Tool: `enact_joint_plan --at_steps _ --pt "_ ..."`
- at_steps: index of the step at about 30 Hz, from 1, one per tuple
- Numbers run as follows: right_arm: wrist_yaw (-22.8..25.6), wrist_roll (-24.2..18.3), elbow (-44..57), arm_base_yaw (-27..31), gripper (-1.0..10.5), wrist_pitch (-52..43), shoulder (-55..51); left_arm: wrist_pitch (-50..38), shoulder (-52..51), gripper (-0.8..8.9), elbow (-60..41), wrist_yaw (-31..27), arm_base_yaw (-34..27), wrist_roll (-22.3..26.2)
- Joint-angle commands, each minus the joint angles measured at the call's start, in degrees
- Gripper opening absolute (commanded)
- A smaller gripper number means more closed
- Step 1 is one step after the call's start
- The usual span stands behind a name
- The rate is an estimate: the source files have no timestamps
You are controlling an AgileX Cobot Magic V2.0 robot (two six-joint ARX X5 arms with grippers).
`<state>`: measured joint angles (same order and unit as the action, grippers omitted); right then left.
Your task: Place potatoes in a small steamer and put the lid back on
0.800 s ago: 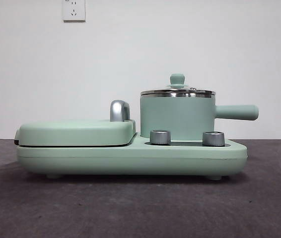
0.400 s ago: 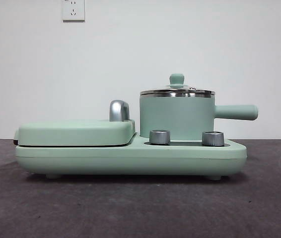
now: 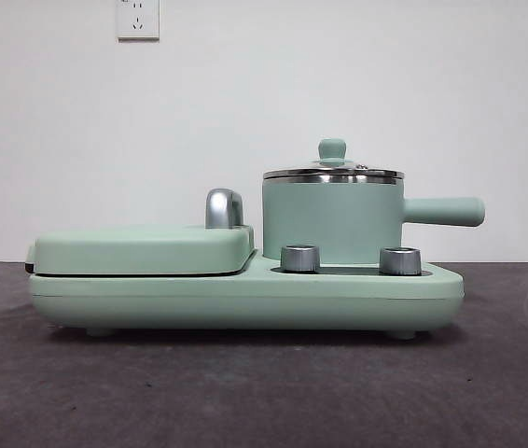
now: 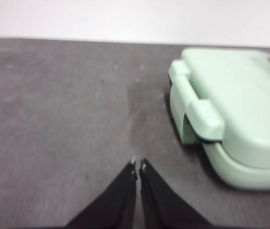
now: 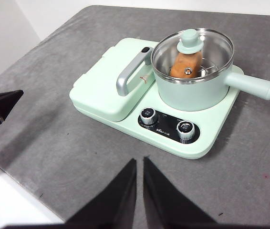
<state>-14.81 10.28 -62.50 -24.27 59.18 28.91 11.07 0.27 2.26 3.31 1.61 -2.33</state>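
**Sitting lidded: potato inside steamer, both arms clear**

Front: lid (image 3: pixel 333 173) seated on small steamer (image 3: pixel 331 220).

Left wrist: left gripper (image 4: pixel 138 166) pinched together, empty, beside grill plate (image 4: pixel 235 109).

Right wrist: right gripper (image 5: pixel 140 162) together, empty; potato (image 5: pixel 185 65) at 12 o'clock, nearer this arm.

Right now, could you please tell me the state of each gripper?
Left gripper: shut, holding nothing, over bare table.
Right gripper: shut, holding nothing, away from the steamer.
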Motion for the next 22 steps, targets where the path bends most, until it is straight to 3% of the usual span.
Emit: enact_joint_plan --at_steps 1,22 --pt "0.0 -0.6 -0.6 -0.2 0.2 -0.7 0.2 -2.8 -0.1 0.19 -1.5 0.0 -0.1 0.8" --pt "0.0 -0.6 -0.5 -0.2 0.2 -0.9 0.1 -3.2 -0.1 0.19 -1.5 0.0 -0.1 0.8"
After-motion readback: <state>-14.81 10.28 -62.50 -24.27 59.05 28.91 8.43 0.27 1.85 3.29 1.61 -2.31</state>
